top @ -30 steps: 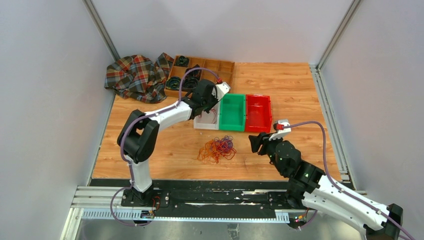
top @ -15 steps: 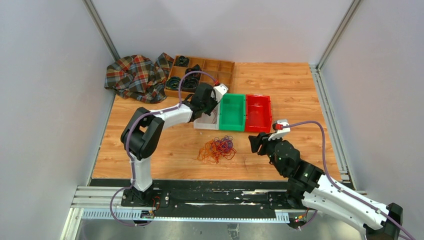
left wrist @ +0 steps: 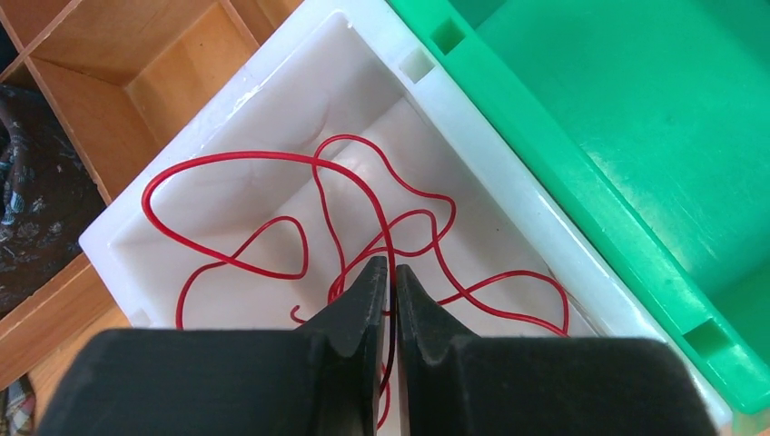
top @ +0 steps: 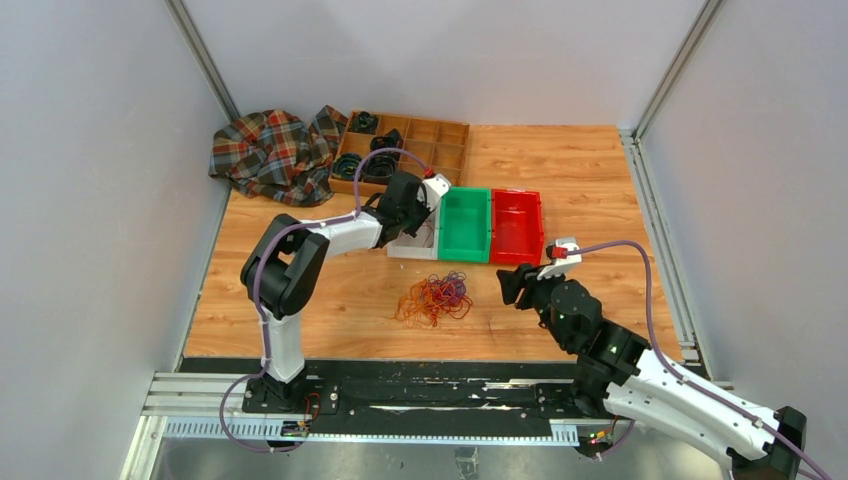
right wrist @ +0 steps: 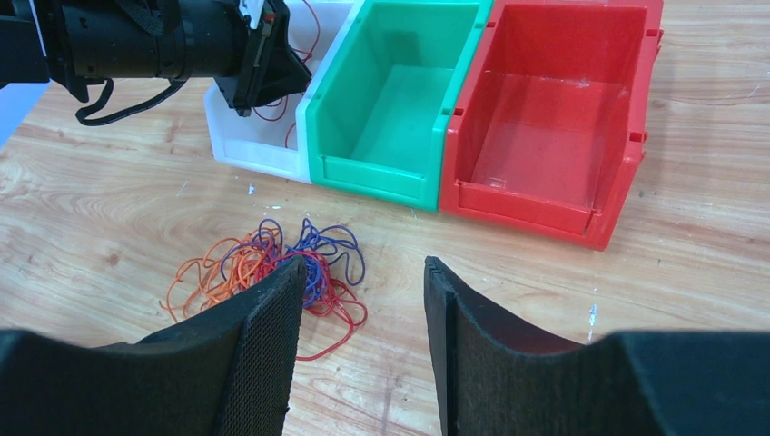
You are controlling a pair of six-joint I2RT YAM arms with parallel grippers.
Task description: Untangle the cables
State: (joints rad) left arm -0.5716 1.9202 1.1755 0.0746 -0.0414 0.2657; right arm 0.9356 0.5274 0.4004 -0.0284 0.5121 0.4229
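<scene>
A tangle of red, orange and purple-blue cables (top: 433, 297) lies on the wooden table in front of the bins, and it also shows in the right wrist view as the same cable pile (right wrist: 272, 272). One red cable (left wrist: 227, 159) lies looped inside the white bin (left wrist: 472, 118). My left gripper (left wrist: 391, 266) points down into that bin, its jaws parted by a narrow slit through which the red cable runs. My right gripper (right wrist: 363, 263) hovers open just right of the pile, holding nothing.
A green bin (top: 465, 225) and a red bin (top: 517, 225) stand right of the white bin (top: 405, 250), both empty. Behind them sit a wooden compartment tray (top: 440, 140) with black coils and a plaid cloth (top: 270, 150).
My left gripper has dipped lower over the white bin and its jaws have parted slightly around the red cable. The right arm has stayed where it was.
</scene>
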